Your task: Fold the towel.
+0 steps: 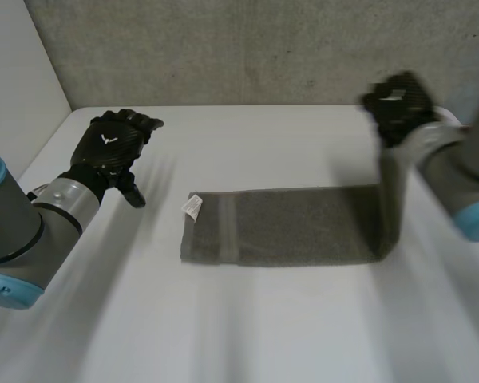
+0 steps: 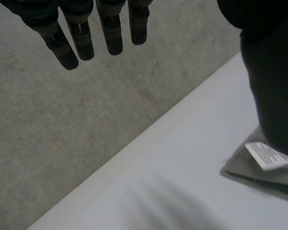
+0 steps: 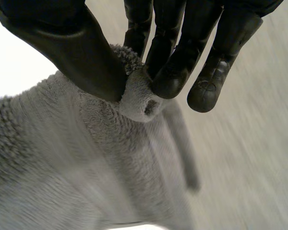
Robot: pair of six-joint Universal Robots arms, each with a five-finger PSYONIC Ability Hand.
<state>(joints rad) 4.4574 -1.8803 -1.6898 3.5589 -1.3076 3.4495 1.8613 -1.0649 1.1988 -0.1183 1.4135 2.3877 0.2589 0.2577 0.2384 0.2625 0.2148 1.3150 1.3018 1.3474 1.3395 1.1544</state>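
A grey towel (image 1: 287,226) lies as a long strip across the middle of the white table (image 1: 247,327), with a white label (image 1: 192,207) at its left end. Its right end is lifted off the table and hangs from my right hand (image 1: 397,105). In the right wrist view, the thumb and fingers (image 3: 175,72) of that hand pinch a bunched edge of the towel (image 3: 134,98). My left hand (image 1: 112,148) hovers left of the towel with straight fingers (image 2: 81,40) and nothing in it. The towel's labelled corner (image 2: 264,165) lies beside that hand's thumb.
A grey concrete wall (image 1: 247,48) runs along the table's far edge. A white panel (image 1: 16,72) stands at the far left.
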